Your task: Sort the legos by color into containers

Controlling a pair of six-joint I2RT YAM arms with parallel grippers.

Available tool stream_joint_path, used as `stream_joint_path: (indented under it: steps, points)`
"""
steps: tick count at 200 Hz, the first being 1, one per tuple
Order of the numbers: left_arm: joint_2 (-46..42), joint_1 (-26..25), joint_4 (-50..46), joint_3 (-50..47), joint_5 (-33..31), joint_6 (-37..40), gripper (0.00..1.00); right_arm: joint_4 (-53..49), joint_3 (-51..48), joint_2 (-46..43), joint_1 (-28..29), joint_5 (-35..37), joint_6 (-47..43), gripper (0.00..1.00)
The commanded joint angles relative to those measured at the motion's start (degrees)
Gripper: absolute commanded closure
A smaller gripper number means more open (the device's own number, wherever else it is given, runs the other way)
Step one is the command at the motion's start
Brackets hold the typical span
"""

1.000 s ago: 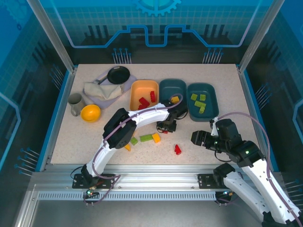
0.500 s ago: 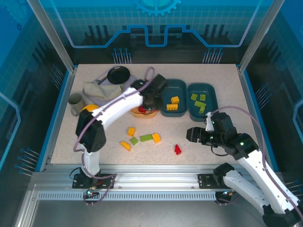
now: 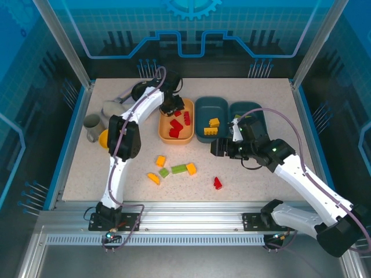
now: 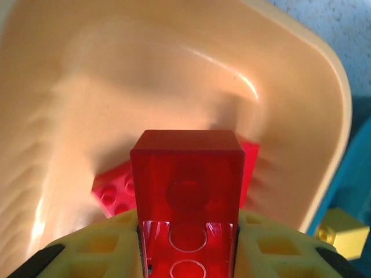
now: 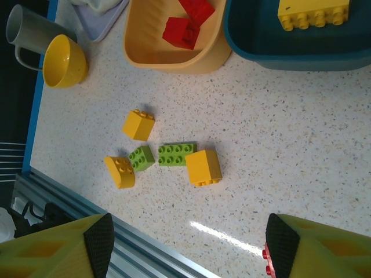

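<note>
My left gripper [image 3: 171, 106] is shut on a red lego [image 4: 185, 174] and holds it low over the far end of the orange-yellow container [image 3: 164, 124]. Other red legos [image 3: 175, 125] lie inside, one just behind the held brick [image 4: 113, 191]. The middle teal container [image 3: 200, 119] holds two yellow legos [image 3: 213, 123]. My right arm covers much of the right teal container [image 3: 255, 108]. My right gripper [image 3: 217, 148] hangs open above the table. Below it lie three yellow legos [image 5: 203, 167], two green ones [image 5: 177, 154] and a red one [image 3: 218, 183].
A grey cup [image 3: 91, 127] and a small yellow bowl [image 3: 104, 138] stand at the left, with a crumpled cloth [image 3: 113, 110] and a black pan [image 3: 139, 90] behind them. The table's metal front rail [image 5: 87, 208] runs just below the loose bricks.
My left arm has swung from the table near the middle tray, across to the orange-yellow container's far end, carrying the red lego. My right arm has moved left and forward over the table.
</note>
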Motion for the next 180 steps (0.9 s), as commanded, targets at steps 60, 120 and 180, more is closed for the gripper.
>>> stream_joint_path:
  steps: [60,120,180]
  points:
    - [5.0,2.2,0.2,4.6,6.8,-2.7,0.54,0.6,0.2,-0.4,1.0,1.7,1.1,0.27]
    - [-3.1,2.2,-1.2,5.3,6.6,-3.6,0.32,-0.6,2.1,1.6,1.5,1.8,-1.2,0.27]
    - [-33.7,2.2,3.7,-23.4,3.9,-6.9,0.28,-6.0,9.4,10.3,11.5,10.9,-9.9,0.27]
